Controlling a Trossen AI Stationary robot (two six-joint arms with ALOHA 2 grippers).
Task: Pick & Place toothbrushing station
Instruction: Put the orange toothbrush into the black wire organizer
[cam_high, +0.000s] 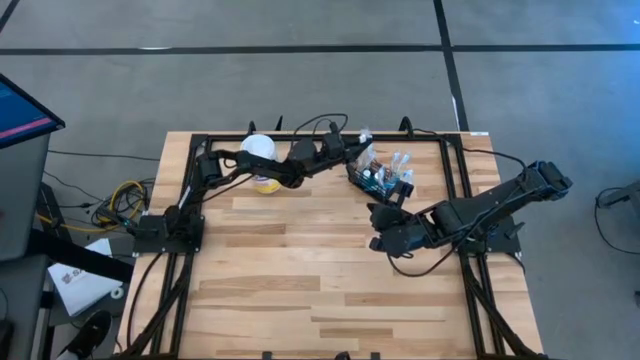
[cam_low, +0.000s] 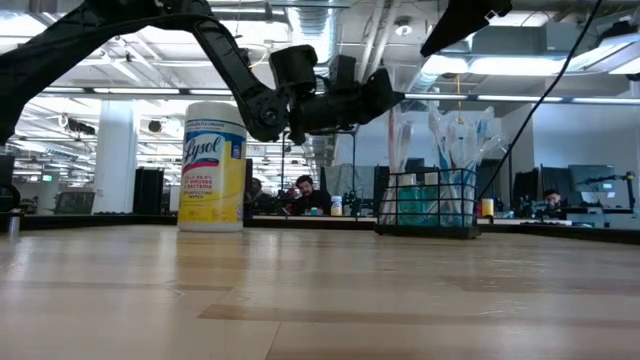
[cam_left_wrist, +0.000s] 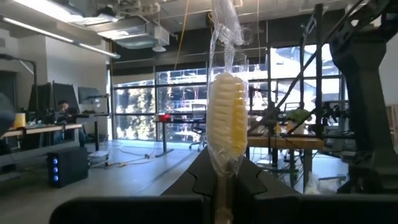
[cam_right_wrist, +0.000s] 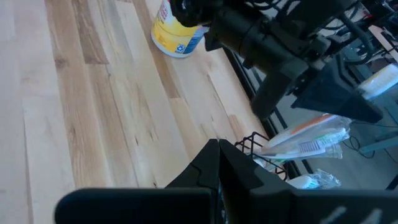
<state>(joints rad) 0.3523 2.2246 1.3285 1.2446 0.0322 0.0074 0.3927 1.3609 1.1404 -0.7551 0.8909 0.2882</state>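
Matt pale wood table (cam_high: 300, 260); black wire-mesh caddy (cam_high: 378, 180) (metal, seemingly).

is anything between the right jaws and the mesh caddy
Nothing visible does. The right gripper, shut, hangs over bare table just in front of the black mesh caddy. The left gripper, shut on a wrapped toothbrush, is at the caddy's far side.

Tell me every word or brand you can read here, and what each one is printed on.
"Lysol": on the yellow canister with the white lid, standing on the table.
Smaller lines under that brand name: too small to read.
Print on the wrapped toothbrushes in the black wire caddy: blurred, unreadable.
Wrapped toothbrush in the left end effector: no readable text.
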